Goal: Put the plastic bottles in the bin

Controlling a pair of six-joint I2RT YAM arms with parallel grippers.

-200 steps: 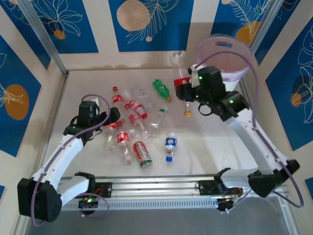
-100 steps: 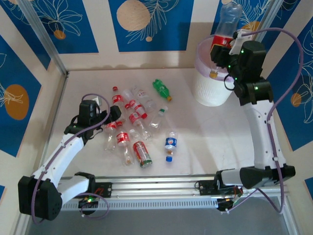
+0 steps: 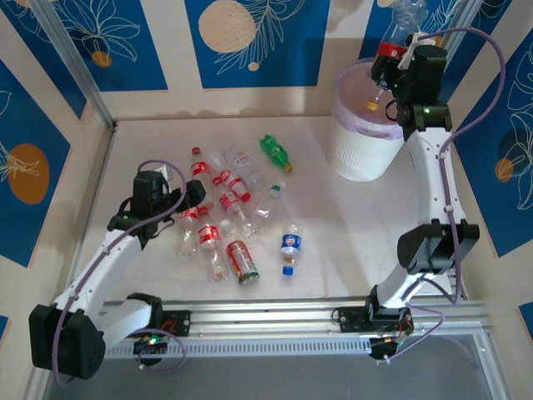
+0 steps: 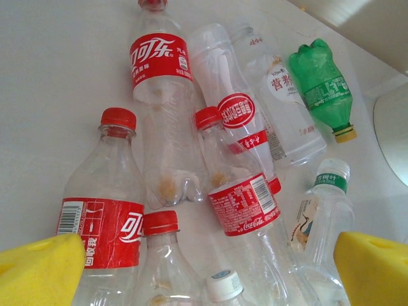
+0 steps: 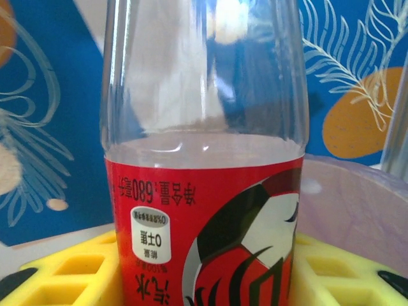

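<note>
While the right gripper [image 3: 390, 70] clamped a clear red-labelled plastic bottle [image 3: 405, 17] neck-down over the tall white round bin [image 3: 358, 154] at far right, w/ its yellow cap [image 3: 372, 106] just above the purplish rim [image 3: 348, 83], the left gripper [image 3: 194, 198] hung w/ jaws wide apart over the other clear plastic bottles [image 4: 162, 121] lying approx. mid-tabletop [image 3: 350, 225], incl. a green one [image 3: 275, 152] & a blue-labelled one [image 3: 290, 242].
</note>
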